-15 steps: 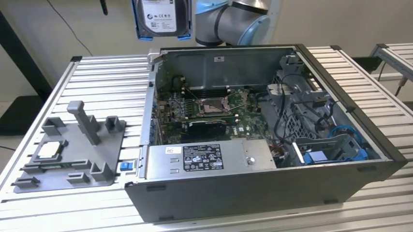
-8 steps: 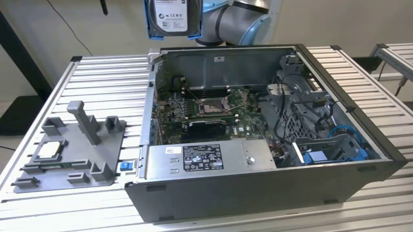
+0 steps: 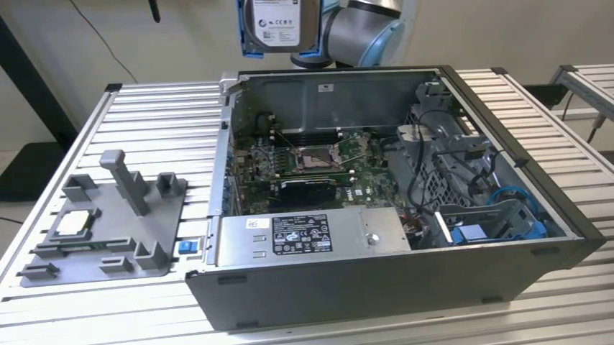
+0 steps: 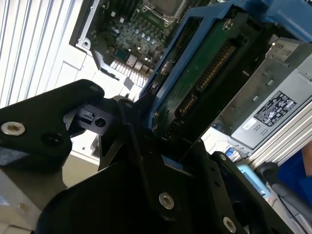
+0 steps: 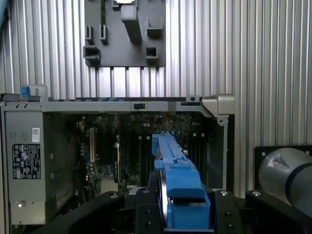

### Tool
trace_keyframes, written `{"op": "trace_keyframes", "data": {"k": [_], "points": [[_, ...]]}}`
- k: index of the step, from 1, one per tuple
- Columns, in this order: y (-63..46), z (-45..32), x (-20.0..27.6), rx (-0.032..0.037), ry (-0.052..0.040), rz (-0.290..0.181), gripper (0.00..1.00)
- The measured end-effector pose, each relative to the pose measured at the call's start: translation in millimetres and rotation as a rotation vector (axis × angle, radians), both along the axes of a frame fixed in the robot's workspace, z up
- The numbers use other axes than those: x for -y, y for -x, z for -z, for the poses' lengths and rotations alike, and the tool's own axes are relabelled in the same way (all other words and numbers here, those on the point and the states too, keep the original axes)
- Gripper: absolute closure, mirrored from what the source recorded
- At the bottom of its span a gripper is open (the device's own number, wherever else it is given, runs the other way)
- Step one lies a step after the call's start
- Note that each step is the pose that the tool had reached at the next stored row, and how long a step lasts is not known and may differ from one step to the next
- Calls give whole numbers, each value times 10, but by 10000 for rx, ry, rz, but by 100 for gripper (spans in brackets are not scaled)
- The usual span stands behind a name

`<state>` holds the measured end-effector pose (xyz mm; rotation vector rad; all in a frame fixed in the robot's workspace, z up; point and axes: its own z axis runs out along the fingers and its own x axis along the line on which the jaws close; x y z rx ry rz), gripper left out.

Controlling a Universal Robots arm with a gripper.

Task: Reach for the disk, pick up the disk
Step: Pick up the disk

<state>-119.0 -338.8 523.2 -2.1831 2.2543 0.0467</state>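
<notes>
We see the disk (image 3: 279, 25) held clamped in the gripper (image 4: 146, 124) at the top centre of the exterior view, lifted above the open computer case (image 3: 384, 287), whose motherboard (image 3: 307, 169) lies exposed inside, on the table (image 3: 154, 122).

The open computer case (image 3: 403, 280) lies on the slatted table (image 3: 154, 122), with the fixture plate (image 3: 106, 230) beside it on the exterior view's left. The disk (image 3: 280, 25) hangs above the case's far wall, held in the gripper (image 5: 175, 214), well apart from the motherboard (image 3: 317, 162) inside
</notes>
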Motion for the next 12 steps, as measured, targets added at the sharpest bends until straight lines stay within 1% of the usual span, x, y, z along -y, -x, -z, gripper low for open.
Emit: {"op": "trace_keyframes", "data": {"k": [12], "points": [[-357, 0, 0, -11, -1, 0, 100]]}}
